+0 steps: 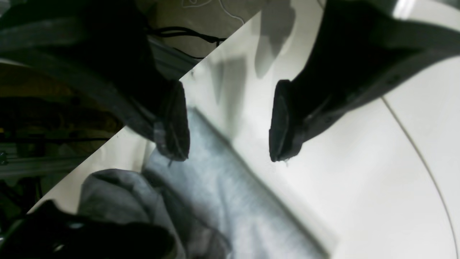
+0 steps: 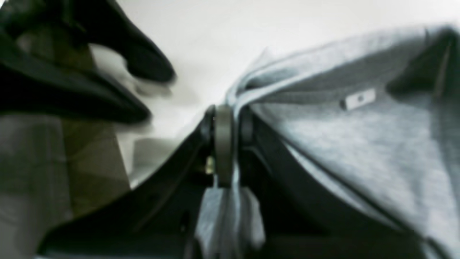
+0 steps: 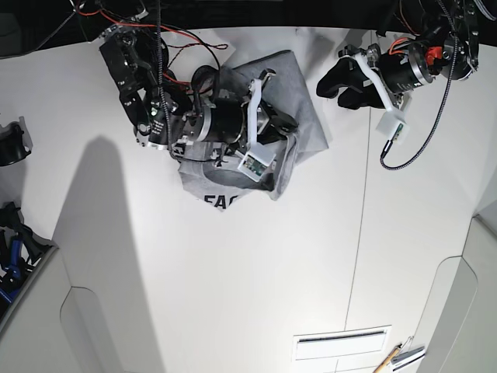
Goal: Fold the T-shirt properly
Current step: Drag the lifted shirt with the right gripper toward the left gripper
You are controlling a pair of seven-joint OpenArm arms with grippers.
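Risk: right claw (image 2: pixel 224 144) clamped on bunched T-shirt (image 3: pixel 291 85) near its collar; left claw (image 1: pixel 230 122) wide open, empty; lopsided lift could drag cloth crooked.

Your right arm's gripper (image 3: pixel 281 128) sits on the crumpled grey T-shirt (image 3: pixel 304 85) on the white table (image 3: pixel 233 272); your left gripper (image 3: pixel 330 80) hovers just beside its edge.
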